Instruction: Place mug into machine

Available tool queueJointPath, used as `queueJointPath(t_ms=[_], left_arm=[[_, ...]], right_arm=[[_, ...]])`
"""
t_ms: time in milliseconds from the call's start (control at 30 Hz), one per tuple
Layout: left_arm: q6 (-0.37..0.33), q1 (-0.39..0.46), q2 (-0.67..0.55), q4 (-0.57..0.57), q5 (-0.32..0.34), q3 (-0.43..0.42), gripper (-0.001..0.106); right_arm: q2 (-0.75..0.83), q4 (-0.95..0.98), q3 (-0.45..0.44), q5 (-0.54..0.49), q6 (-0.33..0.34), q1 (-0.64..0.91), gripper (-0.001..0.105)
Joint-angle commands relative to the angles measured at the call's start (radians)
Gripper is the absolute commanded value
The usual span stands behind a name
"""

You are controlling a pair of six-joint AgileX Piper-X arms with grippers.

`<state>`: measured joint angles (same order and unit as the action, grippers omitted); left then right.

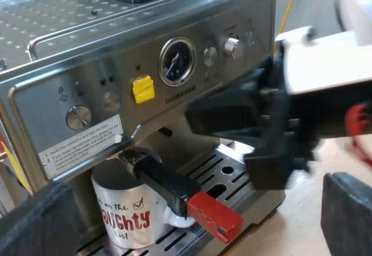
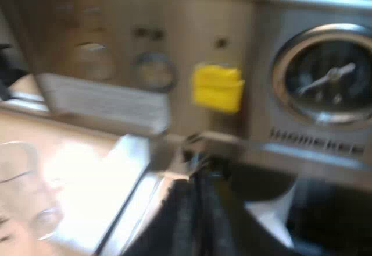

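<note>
The mug (image 1: 125, 215) stands on the drip tray (image 1: 232, 180) of the espresso machine (image 1: 87, 64), directly beneath the metal basket of the locked portafilter (image 1: 168, 183). We judge that spot to be deliberate, since coffee from the spouts would fall straight into the cup. Its printed side faces outward. What looks like its white handle is turned towards the open front, just under the portafilter's red end (image 1: 215, 215), where it would be easy to reach later.

Our left gripper (image 1: 192, 218) is spread wide with nothing between its fingers (image 1: 35, 221). The mug lies ahead of that gap, closer to one finger than to the other and well apart from both. The stance suggests that arm has just released the cup.

Our right gripper (image 1: 238, 128) is at the machine's front, over the bare end of the drip tray and below the pressure gauge (image 1: 176, 61). It is ahead of our left jaws on the side away from the mug, and it does not touch the cup. We cannot tell whether it is open or closed. From its own wrist, the yellow tag (image 2: 218, 87) sits close ahead and a measuring glass (image 2: 20, 186) stands off to one side.

With the cup seated and nothing holding it, we judge the placement to be essentially done.
</note>
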<state>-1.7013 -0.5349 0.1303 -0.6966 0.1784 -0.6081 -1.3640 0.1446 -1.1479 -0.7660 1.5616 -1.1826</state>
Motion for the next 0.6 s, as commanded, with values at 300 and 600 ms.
queueJointPath(t_ms=[300, 600], left_arm=[[-0.084, -0.003, 0.012, 0.037, -0.118, -0.041, 0.085], [-0.1, 0.06, 0.207, 0.045, -0.159, -0.189, 0.085]], right_arm=[[0.182, 0.238, -0.007, 0.064, 0.019, -0.008, 0.062], [0.348, 0.334, -0.007, 0.098, 0.119, 0.09, 0.062]])
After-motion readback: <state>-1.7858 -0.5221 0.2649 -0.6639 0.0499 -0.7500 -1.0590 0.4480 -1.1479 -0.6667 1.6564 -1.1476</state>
